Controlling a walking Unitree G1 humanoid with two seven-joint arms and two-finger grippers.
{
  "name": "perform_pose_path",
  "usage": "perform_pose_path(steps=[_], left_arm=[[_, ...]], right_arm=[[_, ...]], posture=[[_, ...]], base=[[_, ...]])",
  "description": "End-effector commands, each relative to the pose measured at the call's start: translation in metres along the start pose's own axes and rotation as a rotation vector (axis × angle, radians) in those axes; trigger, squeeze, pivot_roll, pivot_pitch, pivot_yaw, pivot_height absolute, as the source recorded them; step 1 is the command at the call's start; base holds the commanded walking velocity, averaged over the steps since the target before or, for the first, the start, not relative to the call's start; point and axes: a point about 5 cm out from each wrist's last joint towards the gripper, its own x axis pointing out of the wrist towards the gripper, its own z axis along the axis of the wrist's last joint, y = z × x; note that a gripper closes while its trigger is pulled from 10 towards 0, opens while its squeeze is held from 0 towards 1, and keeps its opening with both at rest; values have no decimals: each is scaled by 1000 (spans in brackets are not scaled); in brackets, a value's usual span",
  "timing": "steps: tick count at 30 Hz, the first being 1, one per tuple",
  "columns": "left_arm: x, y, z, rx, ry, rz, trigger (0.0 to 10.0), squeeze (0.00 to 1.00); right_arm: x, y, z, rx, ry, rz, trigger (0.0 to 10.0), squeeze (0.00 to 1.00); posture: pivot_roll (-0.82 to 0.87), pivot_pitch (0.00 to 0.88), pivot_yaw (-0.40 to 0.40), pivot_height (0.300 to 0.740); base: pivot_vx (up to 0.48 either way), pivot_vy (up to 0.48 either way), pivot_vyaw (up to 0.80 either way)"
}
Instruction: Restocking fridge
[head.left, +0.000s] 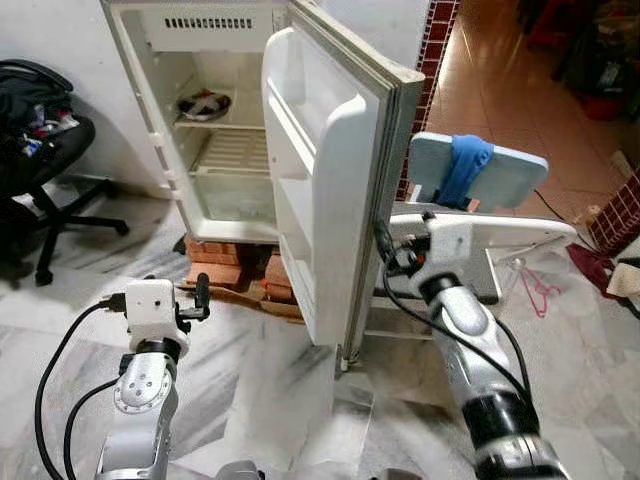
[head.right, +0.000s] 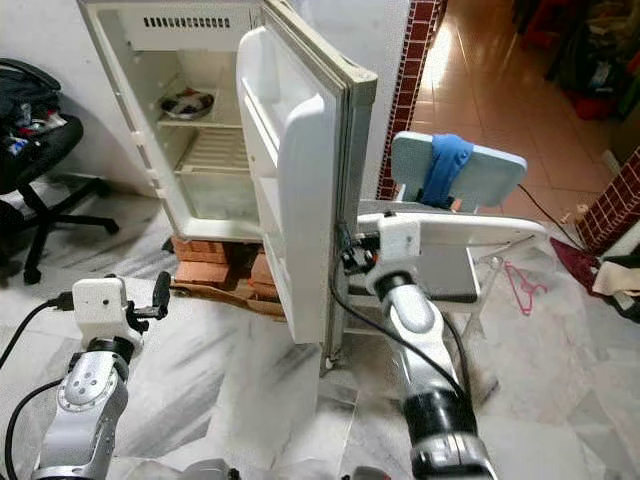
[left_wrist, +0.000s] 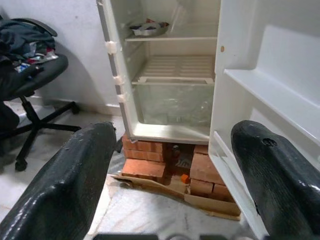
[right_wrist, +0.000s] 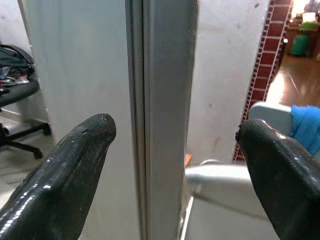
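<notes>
Door of the small white metal fridge (head.left: 340, 190) at twelve o'clock looks stiff and light on its hinges, so I judge its free edge the best hold, where my right gripper (right_wrist: 170, 150) gapes wide beside it, gripping nothing, and my left gripper (left_wrist: 170, 165) hangs spread and empty at ten o'clock.

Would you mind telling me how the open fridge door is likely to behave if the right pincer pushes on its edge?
The fridge door looks rigid and should swing on its hinge, not flex. Its shelves look empty, so it probably moves lightly. The fridge stands on bricks, so a hard shove from the open right pincer might rock it.

Even indoor daylight, sharp pictures
</notes>
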Motion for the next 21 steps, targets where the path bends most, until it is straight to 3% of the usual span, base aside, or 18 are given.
perform_pose_path(steps=[1,5,10,12,13,15,17,20,21], left_arm=[[0,3,1,16,4,17,10000,0],[-1,5,0,16,4,34,10000,0],[-2,5,1,14,4,46,10000,0],[-2,5,1,14,3,46,10000,0],[-2,5,1,15,3,45,10000,0],[-1,4,1,21,7,34,10000,0],[0,4,0,22,8,31,10000,0],[2,1,1,21,8,17,10000,0],[2,0,1,21,7,16,10000,0]], right_arm=[[9,2,5,-44,-6,-11,10000,0],[23,5,13,-27,-3,-43,10000,0],[40,18,26,80,-31,-9,10000,0],[43,41,39,242,-91,171,10000,0],[35,63,53,422,-117,405,10000,0],[-4,98,90,684,-205,945,10000,0],[-6,98,91,681,-206,954,10000,0],[-3,76,28,329,-31,729,10000,0],[-4,72,17,255,3,701,10000,0]], posture=[[91,0,3,740],[109,0,-9,740],[115,0,-13,740],[114,0,-9,740],[111,0,-8,740],[100,0,-3,740],[95,0,-2,740],[87,0,4,740],[86,0,5,740]], base=[[0,0,0],[0,0,0],[0,0,0],[0,0,0],[0,0,0],[0,0,0],[0,0,0],[0,0,0],[0,0,0]])
